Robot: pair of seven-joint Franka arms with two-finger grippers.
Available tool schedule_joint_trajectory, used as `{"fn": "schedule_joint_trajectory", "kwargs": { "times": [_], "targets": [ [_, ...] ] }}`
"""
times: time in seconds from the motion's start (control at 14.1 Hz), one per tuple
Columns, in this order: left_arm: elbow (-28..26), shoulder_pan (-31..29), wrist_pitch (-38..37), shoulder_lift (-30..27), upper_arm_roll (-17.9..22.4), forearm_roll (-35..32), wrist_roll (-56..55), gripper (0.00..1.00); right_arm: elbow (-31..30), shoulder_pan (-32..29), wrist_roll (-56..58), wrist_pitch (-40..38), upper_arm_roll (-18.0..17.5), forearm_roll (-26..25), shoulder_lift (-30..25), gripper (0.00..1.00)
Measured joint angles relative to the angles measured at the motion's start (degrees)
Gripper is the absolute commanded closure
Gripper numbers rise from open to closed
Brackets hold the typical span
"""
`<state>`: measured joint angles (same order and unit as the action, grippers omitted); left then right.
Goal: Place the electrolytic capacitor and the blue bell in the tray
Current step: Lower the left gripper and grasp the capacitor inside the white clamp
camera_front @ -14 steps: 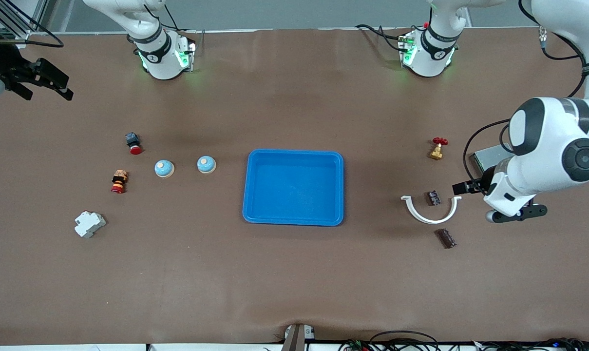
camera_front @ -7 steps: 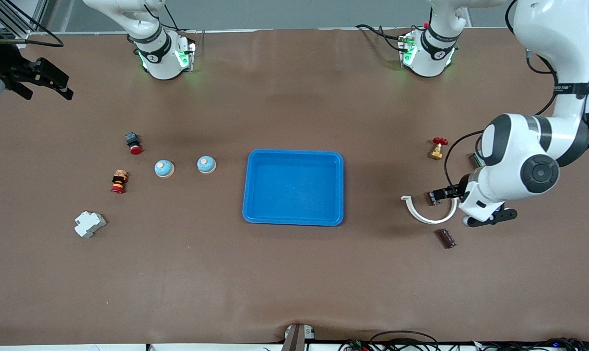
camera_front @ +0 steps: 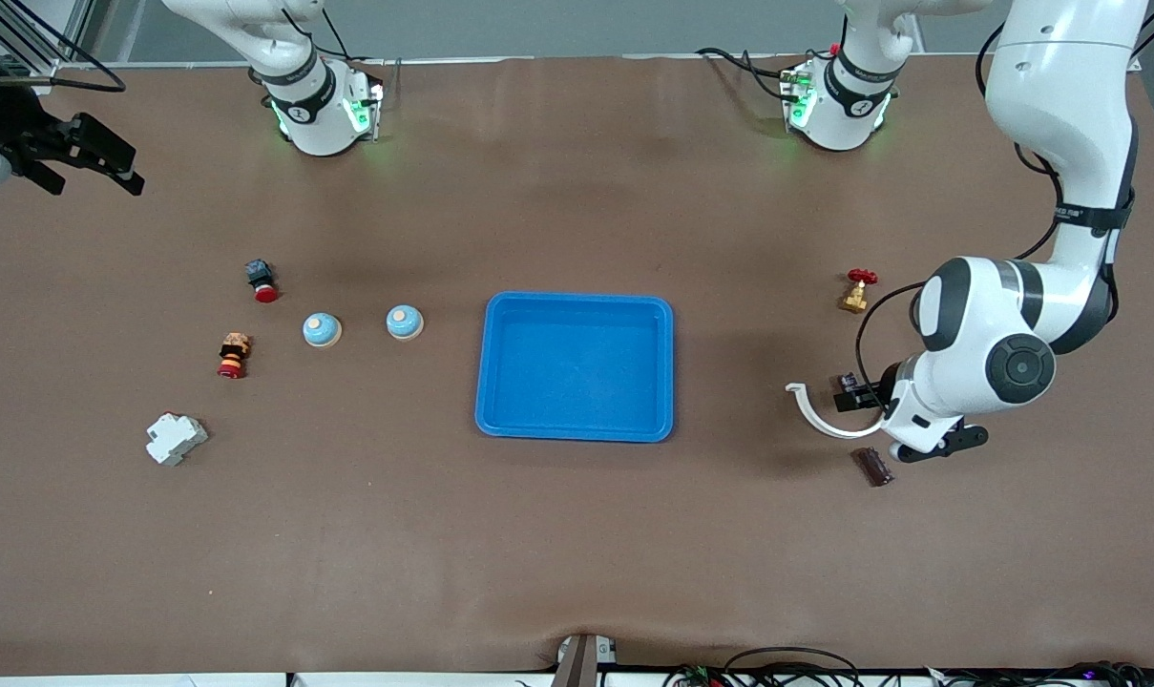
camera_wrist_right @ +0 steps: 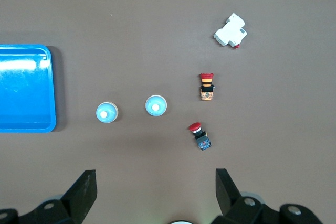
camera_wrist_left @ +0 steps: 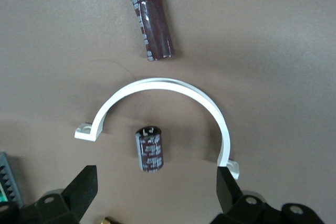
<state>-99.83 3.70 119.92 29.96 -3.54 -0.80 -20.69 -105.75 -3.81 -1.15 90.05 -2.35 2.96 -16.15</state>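
We see the blue tray (camera_front: 576, 366) mid-table, empty, nothing placed yet. The left arm has swung in from the table's end and its left gripper (camera_front: 884, 420), fingers apart and holding nothing, now hangs over the white half-ring clamp (camera_front: 829, 417). A short electrolytic capacitor (camera_wrist_left: 150, 149) lies inside that arc and a longer capacitor (camera_wrist_left: 152, 24) just outside it; we judge the pick imminent. Two blue bells (camera_front: 405, 322) (camera_front: 322, 330) sit untouched toward the right arm's end. The right gripper (camera_front: 88, 157) waits, fingers apart.
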Motion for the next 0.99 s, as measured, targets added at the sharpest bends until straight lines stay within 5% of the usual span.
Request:
{"fn": "schedule_joint_trajectory", "kwargs": {
  "times": [0.99],
  "targets": [
    [-0.4,0.0,2.4,5.2,0.0,0.0,-6.9,0.0,-0.2,0.0,0.2,0.0,-0.1,0.0,0.0,0.0]
  ]
}}
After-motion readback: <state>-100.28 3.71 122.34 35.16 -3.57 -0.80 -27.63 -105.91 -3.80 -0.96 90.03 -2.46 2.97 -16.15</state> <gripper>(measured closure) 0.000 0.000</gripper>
